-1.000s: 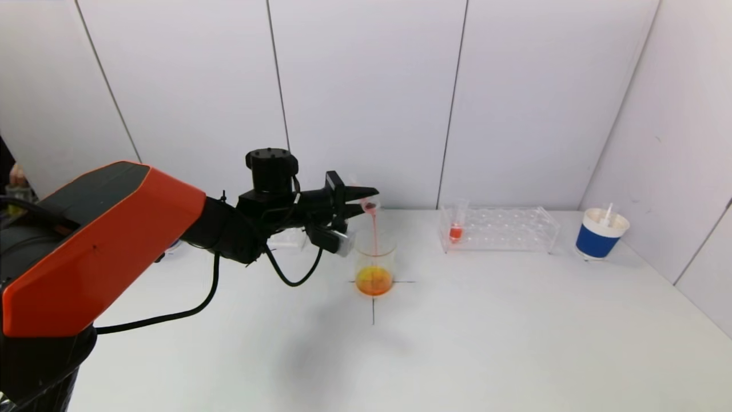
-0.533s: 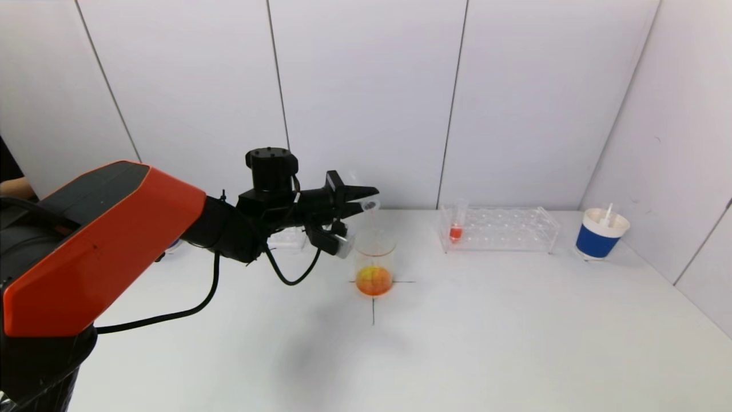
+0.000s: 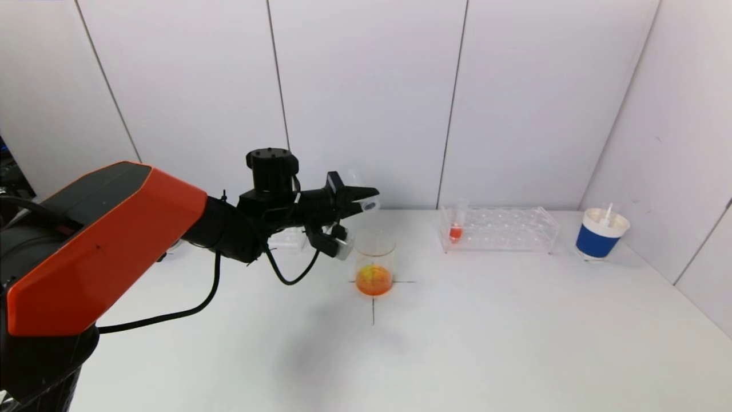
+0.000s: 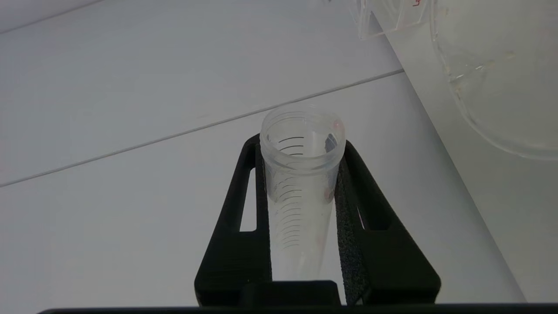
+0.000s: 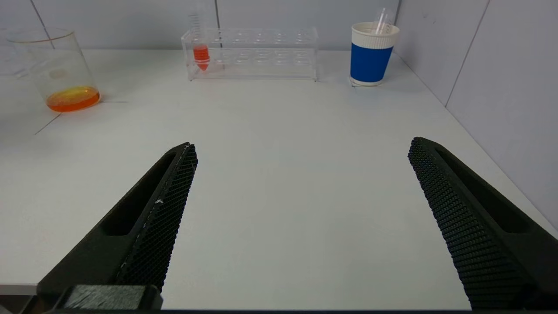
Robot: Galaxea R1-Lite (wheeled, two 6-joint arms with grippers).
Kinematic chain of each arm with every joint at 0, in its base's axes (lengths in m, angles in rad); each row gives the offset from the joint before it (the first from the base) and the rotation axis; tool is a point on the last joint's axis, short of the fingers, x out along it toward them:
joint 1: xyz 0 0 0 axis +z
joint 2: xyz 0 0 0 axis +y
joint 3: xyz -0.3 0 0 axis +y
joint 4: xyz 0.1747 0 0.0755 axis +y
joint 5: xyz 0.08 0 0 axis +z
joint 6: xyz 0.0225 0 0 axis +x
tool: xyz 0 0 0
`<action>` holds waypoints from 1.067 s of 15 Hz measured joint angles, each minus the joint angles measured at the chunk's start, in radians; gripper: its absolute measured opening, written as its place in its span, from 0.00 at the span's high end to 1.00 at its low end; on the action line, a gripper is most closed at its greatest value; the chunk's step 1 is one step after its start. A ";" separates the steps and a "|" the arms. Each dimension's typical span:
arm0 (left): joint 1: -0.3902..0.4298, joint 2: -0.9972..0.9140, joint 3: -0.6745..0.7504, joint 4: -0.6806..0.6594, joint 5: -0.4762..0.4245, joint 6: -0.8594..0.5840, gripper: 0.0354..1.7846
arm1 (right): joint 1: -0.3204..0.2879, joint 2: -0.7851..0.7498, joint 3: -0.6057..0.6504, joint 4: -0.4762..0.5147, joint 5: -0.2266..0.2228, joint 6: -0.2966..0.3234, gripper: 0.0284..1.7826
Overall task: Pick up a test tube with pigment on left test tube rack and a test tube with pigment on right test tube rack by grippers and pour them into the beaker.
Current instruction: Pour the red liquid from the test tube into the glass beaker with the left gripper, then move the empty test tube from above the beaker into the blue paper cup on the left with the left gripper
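My left gripper [image 3: 360, 201] is shut on a clear test tube [image 4: 301, 183], which now holds only a few red drops. It holds the tube tilted, mouth out, just above and left of the glass beaker [image 3: 375, 262]. The beaker stands on a cross mark and holds orange liquid at its bottom. The right test tube rack [image 3: 498, 229] holds one tube with red pigment [image 3: 456, 231] at its left end; both also show in the right wrist view, the rack [image 5: 253, 52] and its tube [image 5: 201, 56]. My right gripper [image 5: 301, 148] is open and empty, well above the table's near right.
A blue and white paper cup [image 3: 601, 233] with a tube in it stands at the far right by the wall. The left rack [image 3: 286, 239] is mostly hidden behind my left arm. White walls close the back and right sides.
The red stream from the tube into the beaker has stopped. The tube has emptied, and the beaker's liquid has settled. My left gripper has hardly moved.
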 joint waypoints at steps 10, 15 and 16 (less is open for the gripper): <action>-0.012 -0.002 0.019 0.003 0.020 -0.183 0.77 | 0.000 0.000 0.000 0.000 0.000 0.000 0.01; -0.024 -0.058 0.046 -0.071 0.176 -0.524 0.77 | 0.000 0.000 0.000 0.000 0.000 0.000 0.01; -0.026 -0.074 0.048 -0.072 0.226 -0.604 0.77 | 0.000 0.000 0.000 0.000 0.000 0.000 0.01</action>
